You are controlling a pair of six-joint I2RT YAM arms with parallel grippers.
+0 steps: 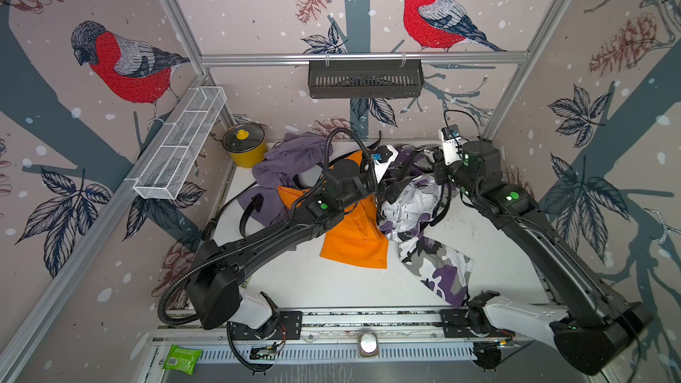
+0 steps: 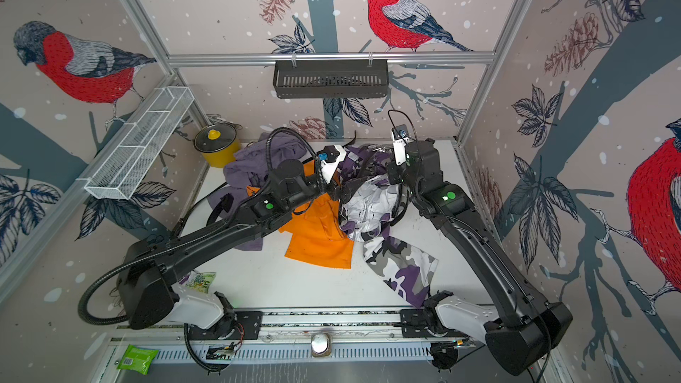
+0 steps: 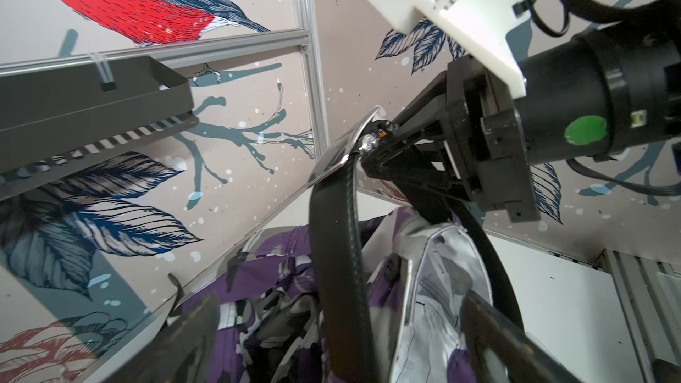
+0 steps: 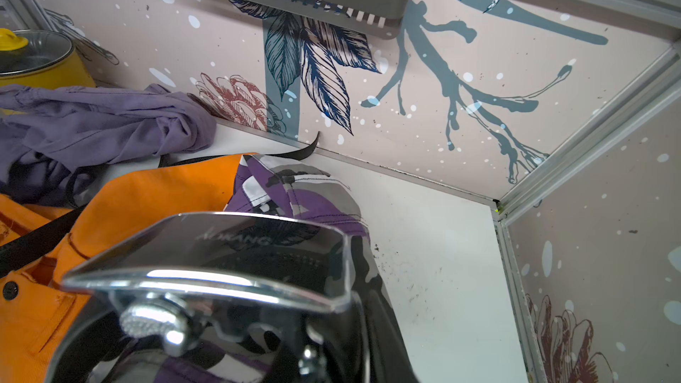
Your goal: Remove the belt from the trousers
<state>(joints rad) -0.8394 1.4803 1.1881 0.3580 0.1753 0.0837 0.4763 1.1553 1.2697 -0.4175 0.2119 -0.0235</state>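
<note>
Shiny belt buckle (image 4: 221, 252) sits pinched in the right gripper (image 3: 383, 141), up above the purple camo trousers (image 1: 416, 200) in mid-frame. Black belt strap (image 3: 339, 252) hangs down between the left gripper's (image 3: 339, 311) wide-apart fingers (image 3: 195, 329). Left arm (image 1: 265, 237) and right arm (image 1: 545, 245) bend inward from the bottom corners.

Belt (image 3: 333, 252) cut off by left wrist view's bottom edge; left fingers (image 3: 191, 344) blurred, cropped there too.
</note>
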